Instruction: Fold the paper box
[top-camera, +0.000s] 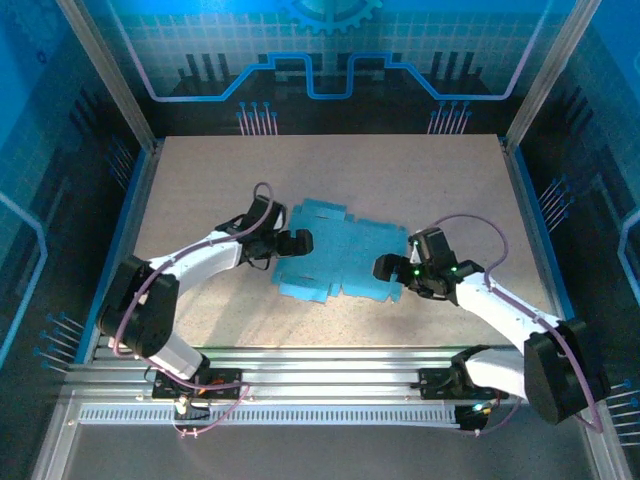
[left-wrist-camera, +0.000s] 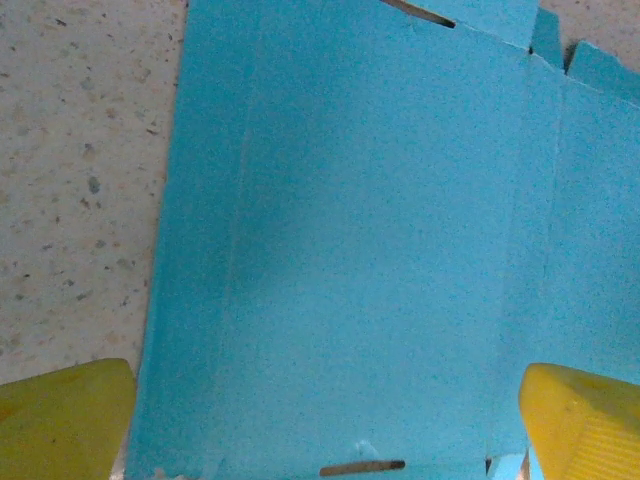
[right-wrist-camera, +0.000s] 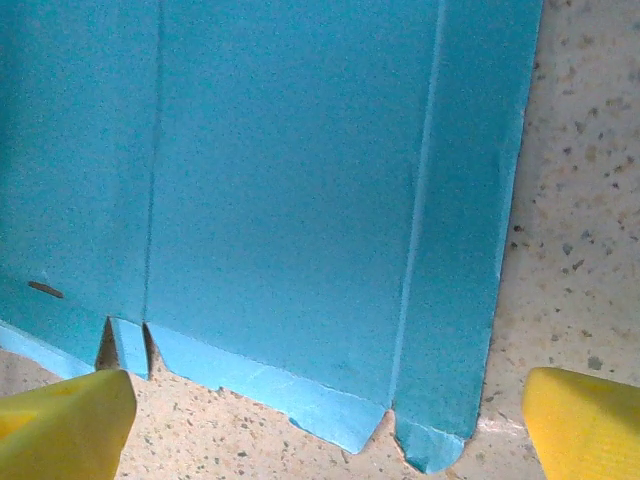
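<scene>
Lying flat and unfolded on the speckled beige worktop (top-camera: 330, 170), the light blue thin cardboard paper box (top-camera: 340, 262) runs its long axis from one arm across to the other. The left fingers (left-wrist-camera: 60, 420), spread wide and holding nothing, hover over its left end. The right fingers (right-wrist-camera: 585, 420), equally released, straddle its right end. Neither arm looks nearer, and the sheet lies directly beneath and ahead of both, so either could likely make the first crease.
</scene>
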